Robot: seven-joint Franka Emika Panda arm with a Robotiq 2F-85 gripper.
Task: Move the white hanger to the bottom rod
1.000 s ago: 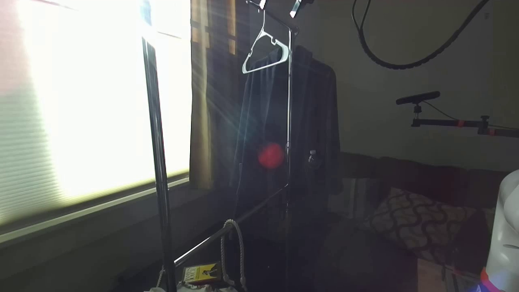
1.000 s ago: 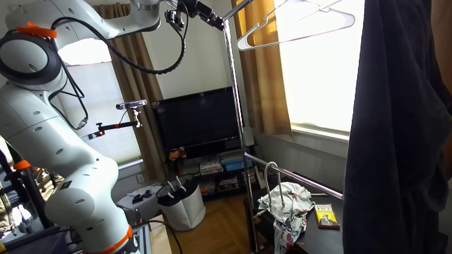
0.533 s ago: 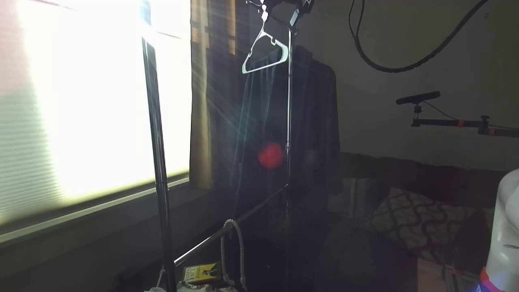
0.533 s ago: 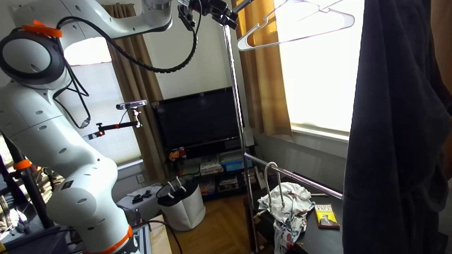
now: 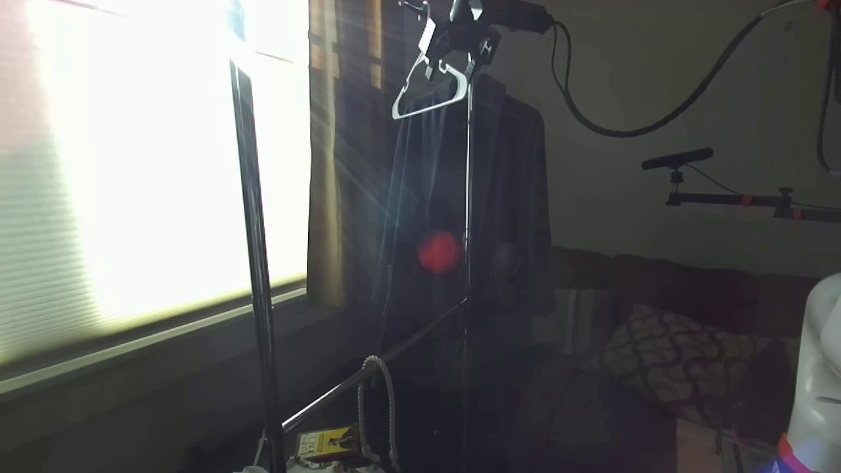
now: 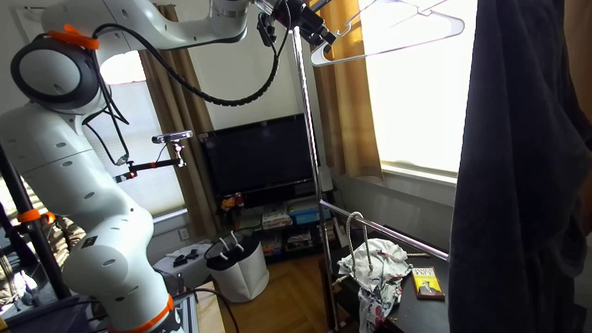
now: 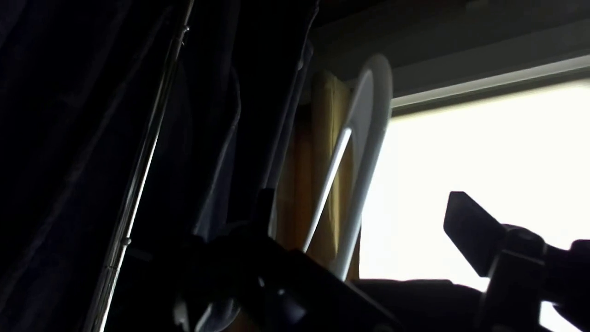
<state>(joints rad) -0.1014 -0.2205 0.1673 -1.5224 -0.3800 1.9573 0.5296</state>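
Note:
The white hanger (image 5: 430, 110) hangs from the upper part of the metal rack. It also shows in an exterior view (image 6: 407, 46), where its hook is cut off. My gripper (image 5: 451, 68) is at the hanger's upper part and covers some of it. In an exterior view my gripper (image 6: 329, 41) is at the hanger's near end. In the wrist view my gripper (image 7: 364, 219) is open, with the hanger (image 7: 368, 184) running between its fingers (image 7: 472, 233), nearer the left one. The bottom rod (image 5: 328, 397) crosses the rack low down and also shows in an exterior view (image 6: 388, 231).
The rack's upright post (image 6: 307, 111) stands close to my gripper. Dark clothes (image 6: 513, 175) hang beside the hanger. A rope handle (image 5: 378, 374) loops over the bottom rod. A cloth bag (image 6: 377, 263) and yellow book (image 6: 426, 283) lie below it. A window (image 6: 416, 92) stands behind.
The arm has moved toward the hanger and down, bringing the open gripper from above the hanger to around its upper part. The hanger has not visibly moved.

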